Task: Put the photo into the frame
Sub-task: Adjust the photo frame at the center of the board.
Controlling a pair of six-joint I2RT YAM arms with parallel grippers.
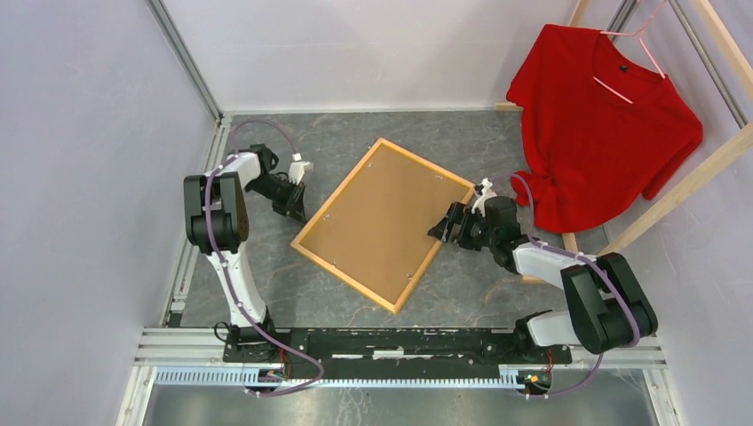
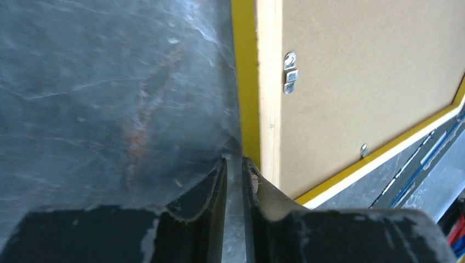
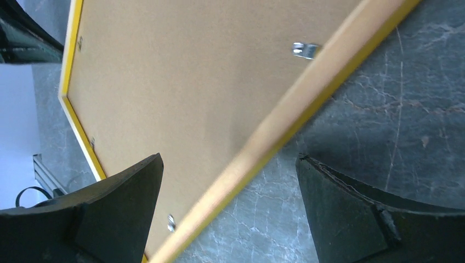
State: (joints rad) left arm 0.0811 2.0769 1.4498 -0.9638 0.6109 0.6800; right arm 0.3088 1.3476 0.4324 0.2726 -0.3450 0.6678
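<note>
The frame (image 1: 338, 188) lies face down on the bench (image 1: 462, 293), brown backing panel (image 1: 382, 222) seated inside. My left pincer (image 2: 234, 167), all but closed on nothing, sits beside one rail, possibly touching. My right pincer (image 3: 229, 164) gapes wide astride the opposite rail.

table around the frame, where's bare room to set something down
Bare patches of table: the near areas left and right of the frame's lower corner, by the arms' base rail, and the far strip between its top corner and the back wall. Crowded: left edge by the left gripper, right edge under the right gripper, beside the red shirt.
</note>
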